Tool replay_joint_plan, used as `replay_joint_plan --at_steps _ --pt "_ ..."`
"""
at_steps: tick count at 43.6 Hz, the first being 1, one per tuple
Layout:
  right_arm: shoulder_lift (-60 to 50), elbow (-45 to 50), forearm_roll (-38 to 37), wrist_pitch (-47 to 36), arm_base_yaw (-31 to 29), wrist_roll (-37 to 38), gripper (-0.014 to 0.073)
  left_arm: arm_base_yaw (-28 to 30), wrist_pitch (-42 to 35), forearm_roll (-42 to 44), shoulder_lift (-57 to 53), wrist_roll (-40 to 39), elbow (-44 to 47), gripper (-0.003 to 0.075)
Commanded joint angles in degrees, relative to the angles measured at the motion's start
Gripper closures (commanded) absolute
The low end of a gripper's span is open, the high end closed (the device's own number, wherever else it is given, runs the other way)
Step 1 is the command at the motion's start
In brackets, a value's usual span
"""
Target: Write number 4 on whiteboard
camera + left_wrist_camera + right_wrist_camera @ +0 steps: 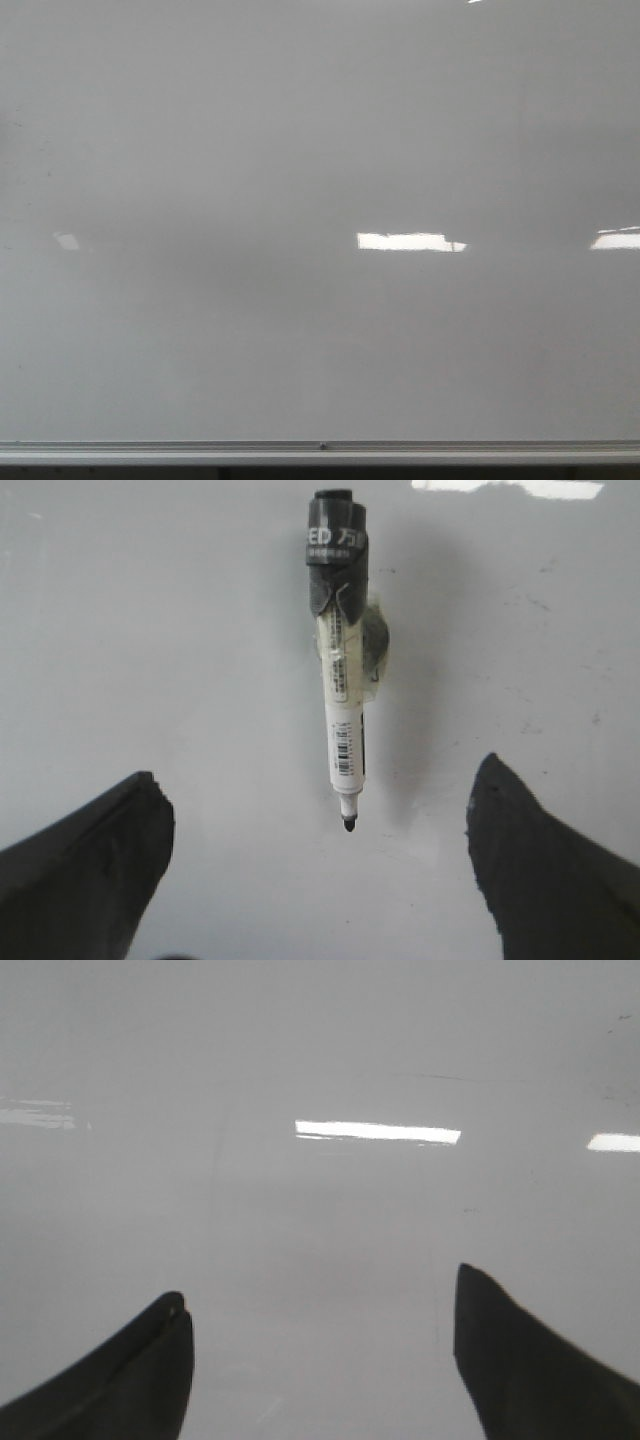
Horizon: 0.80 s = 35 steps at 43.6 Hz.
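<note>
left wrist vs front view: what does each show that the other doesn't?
Only the left wrist view shows a marker, uncapped, tip toward the camera, lying or stuck on the whiteboard beyond the left gripper, whose jaws are spread wide and hold nothing. Only the front view shows the board's silver frame edge along the bottom; no marker or gripper appears there. Both show the glossy grey-white board with bright light reflections and no number 4 drawn on it.

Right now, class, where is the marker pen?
The marker pen shows only in the left wrist view, lying on the whiteboard ahead of the open left gripper, uncapped tip towards the gap between the fingers, touching neither.
</note>
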Motion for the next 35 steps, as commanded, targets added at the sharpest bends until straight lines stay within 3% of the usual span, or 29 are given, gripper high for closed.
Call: replay_joint_plan --at_steps 1,19,35 --pt "1.04 -2.20 -0.32 -4.74 -0.23 -0.13 0.0032 0.18 -6.44 -0.38 3.39 -0.52 -3.00 0.0136" --pt "1.04 -2.20 -0.32 -4.74 -0.23 -0.13 0.0032 0.18 -12.27 0.62 15.78 -0.52 -8.44 0.0136" --pt "1.04 -2.20 -0.32 -4.74 -0.23 -0.13 0.0032 0.18 -15.10 0.62 18.43 -0.52 -8.82 0.0167"
